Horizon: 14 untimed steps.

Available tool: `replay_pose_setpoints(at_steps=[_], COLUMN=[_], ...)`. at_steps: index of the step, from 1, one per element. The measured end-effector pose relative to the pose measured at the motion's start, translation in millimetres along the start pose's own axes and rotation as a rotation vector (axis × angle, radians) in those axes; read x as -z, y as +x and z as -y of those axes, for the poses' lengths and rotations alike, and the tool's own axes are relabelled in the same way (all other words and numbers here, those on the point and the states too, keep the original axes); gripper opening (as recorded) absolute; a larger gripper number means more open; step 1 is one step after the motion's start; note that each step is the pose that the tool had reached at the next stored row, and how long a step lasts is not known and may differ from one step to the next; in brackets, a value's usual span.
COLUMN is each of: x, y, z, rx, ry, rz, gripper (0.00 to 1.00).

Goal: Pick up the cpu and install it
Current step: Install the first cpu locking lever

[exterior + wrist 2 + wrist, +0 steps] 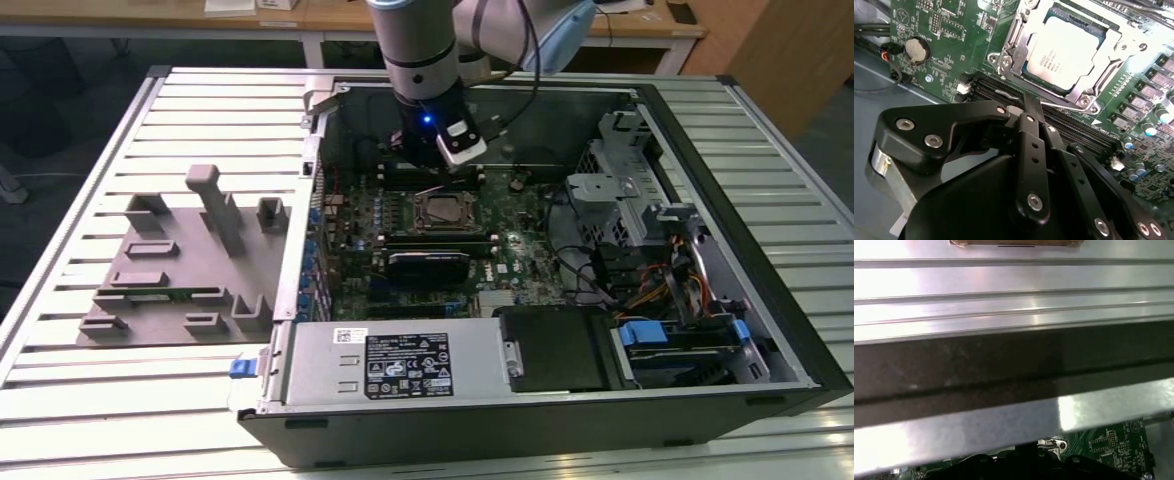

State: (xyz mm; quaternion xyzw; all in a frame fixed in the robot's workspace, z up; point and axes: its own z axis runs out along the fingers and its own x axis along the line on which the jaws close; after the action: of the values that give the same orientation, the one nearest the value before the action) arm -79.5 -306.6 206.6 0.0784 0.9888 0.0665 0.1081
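Observation:
The cpu (441, 212) lies flat in the motherboard socket inside the open computer case, its pale silver top facing up. In the second wrist view the cpu (1069, 50) sits within the socket's metal frame (1004, 60). My gripper (447, 165) hangs over the board just behind the socket, above the memory slots. In the second wrist view the gripper (1029, 100) is shut, its black fingers meeting in a thin tip with nothing between them, a short way from the cpu and not touching it.
A grey fixture (187, 270) with upright blocks stands on the slatted table at the exterior view's left. A black finned block (427, 265) lies in front of the socket. Case walls (314, 200), a power supply (400, 365), drive cages and cables (641, 280) crowd the board.

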Motion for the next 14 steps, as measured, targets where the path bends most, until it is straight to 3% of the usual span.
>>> replay_pose_setpoints(at_steps=[14], x=[-3.7], y=[0.9], z=[0.0], rx=[-0.089], ry=[0.0186], rz=[0.0148], gripper=[0.11])
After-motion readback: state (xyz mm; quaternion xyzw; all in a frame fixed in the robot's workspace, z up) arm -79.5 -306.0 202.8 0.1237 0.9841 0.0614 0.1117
